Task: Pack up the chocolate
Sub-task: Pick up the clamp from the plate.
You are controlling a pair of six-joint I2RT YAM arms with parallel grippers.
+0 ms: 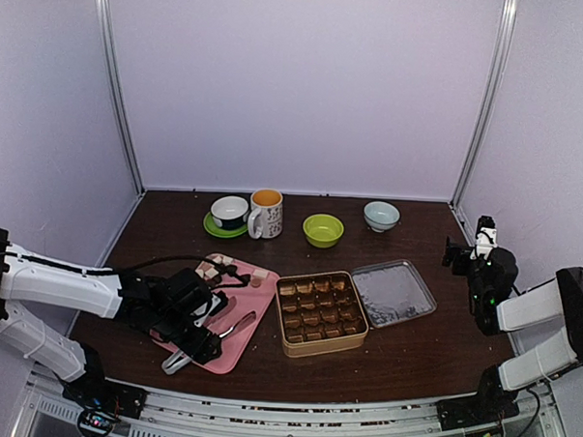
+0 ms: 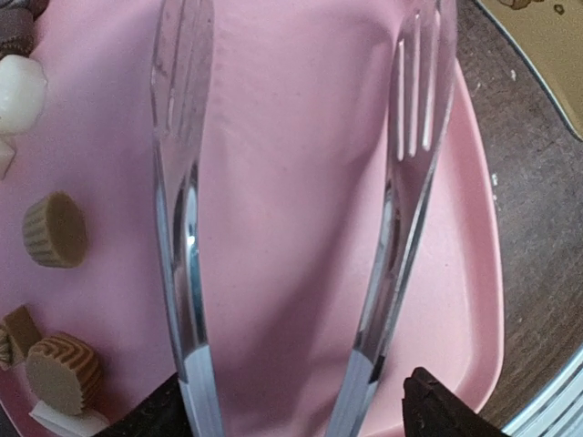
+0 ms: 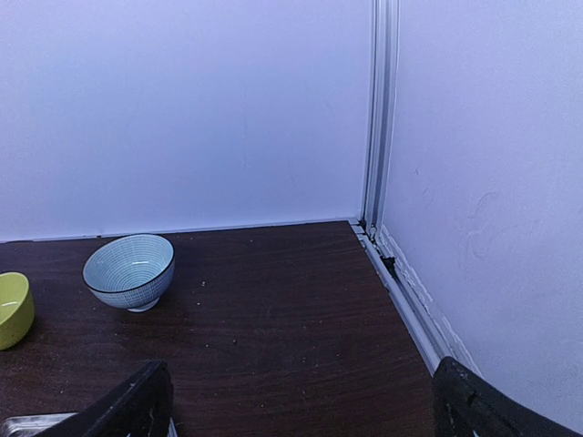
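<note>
Loose chocolate pieces (image 1: pixel 217 268) lie at the far end of a pink tray (image 1: pixel 259 299). The left wrist view shows them along the tray's left side: a tan cup (image 2: pixel 55 229), a striped tan one (image 2: pixel 64 371), a cream-white one (image 2: pixel 18 91). An open gold tin (image 1: pixel 321 314) holds rows of empty brown compartments. My left gripper (image 1: pixel 207 339) (image 2: pixel 291 423) is closing on metal tongs (image 2: pixel 187 228) over the tray (image 2: pixel 301 182); the tong tips stand spread apart with nothing between them. My right gripper (image 1: pixel 456 255) (image 3: pixel 301 419) is open and empty at the far right.
The tin's lid (image 1: pixel 393 293) lies right of the tin. Along the back stand a cup on a green saucer (image 1: pixel 230 214), a mug (image 1: pixel 266 214), a green bowl (image 1: pixel 323 230) and a blue-white bowl (image 1: pixel 381 216) (image 3: pixel 129 270). Walls close in on three sides.
</note>
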